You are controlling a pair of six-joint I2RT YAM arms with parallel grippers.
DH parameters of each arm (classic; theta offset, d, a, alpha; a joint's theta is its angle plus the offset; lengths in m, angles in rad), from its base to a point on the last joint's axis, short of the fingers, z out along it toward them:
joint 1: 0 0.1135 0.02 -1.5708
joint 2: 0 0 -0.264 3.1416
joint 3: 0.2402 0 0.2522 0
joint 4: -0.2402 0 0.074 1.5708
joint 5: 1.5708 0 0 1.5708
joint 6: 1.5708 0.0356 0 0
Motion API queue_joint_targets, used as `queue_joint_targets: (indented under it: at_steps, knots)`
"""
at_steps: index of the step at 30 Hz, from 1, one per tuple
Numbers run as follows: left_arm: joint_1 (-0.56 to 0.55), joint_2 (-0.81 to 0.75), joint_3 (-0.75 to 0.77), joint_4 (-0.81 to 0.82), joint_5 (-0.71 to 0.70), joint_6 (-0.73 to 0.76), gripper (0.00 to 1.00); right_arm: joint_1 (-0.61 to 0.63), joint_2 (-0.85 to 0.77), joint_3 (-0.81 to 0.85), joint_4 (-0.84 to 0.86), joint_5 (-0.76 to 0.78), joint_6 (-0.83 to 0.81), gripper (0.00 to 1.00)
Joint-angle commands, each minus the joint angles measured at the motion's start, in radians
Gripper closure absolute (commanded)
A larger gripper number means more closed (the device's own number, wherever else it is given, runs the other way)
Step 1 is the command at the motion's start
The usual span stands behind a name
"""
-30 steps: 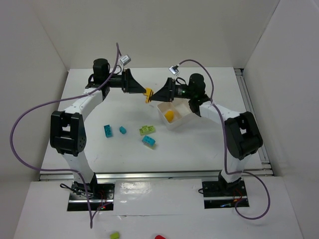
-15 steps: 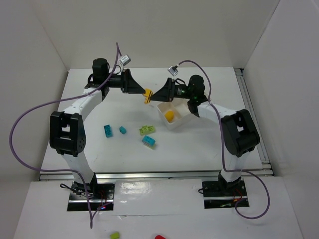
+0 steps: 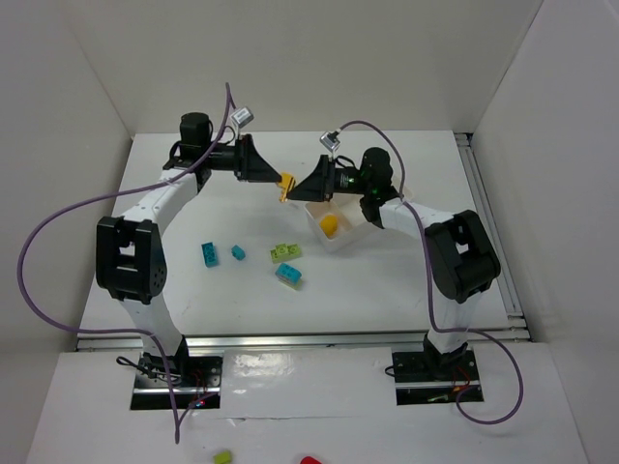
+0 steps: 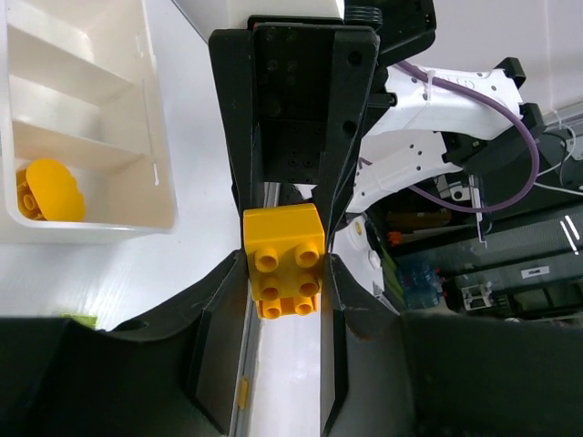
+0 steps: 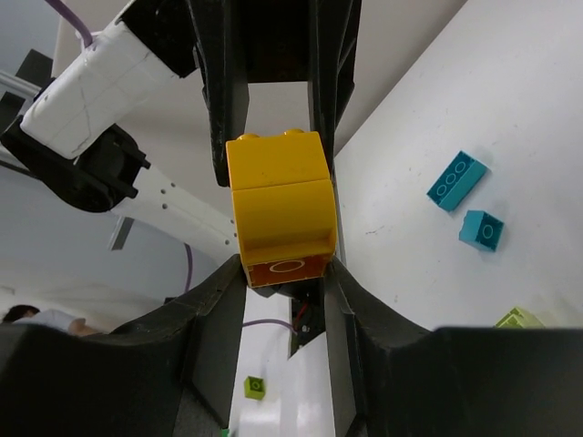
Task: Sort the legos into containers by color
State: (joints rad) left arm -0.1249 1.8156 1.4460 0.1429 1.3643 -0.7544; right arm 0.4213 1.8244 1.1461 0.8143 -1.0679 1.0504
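Observation:
A stack of two orange-yellow legos [image 3: 287, 184] hangs in the air at the back centre, between both grippers. My left gripper [image 3: 280, 180] is shut on it from the left, the studded bricks [image 4: 284, 259] pinched between its fingers. My right gripper [image 3: 298, 187] is shut on the same stack [image 5: 281, 209] from the right. The white tray [image 3: 358, 232] lies just below the right gripper, with a rounded yellow piece [image 3: 329, 225] in one compartment. Three cyan bricks [image 3: 209, 253] [image 3: 238, 252] [image 3: 288, 275] and a lime green brick [image 3: 285, 251] lie on the table.
White walls close in the table at the back and both sides. The tray's other compartments [image 4: 55, 100] hold nothing. A green brick [image 3: 223, 456] and a red piece [image 3: 309, 461] lie off the table, in front of the arm bases.
My right gripper has closed its fingers onto the yellow stack and reached slightly further left. The left arm and the stack have barely moved.

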Motion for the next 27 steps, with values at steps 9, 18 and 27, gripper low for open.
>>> queue_joint_targets:
  at_steps: [9,18,27]
  knots:
    - [-0.001,-0.013,0.103,-0.250,-0.039,0.231,0.45,0.014,-0.010,0.050,0.007,0.037,-0.010,0.84]
    - [-0.019,-0.013,0.103,-0.273,-0.070,0.251,0.43,0.014,-0.010,0.060,-0.064,0.048,-0.059,0.84]
    - [-0.019,-0.004,0.128,-0.279,-0.094,0.231,1.00,0.024,-0.048,0.031,-0.152,0.075,-0.133,0.87]
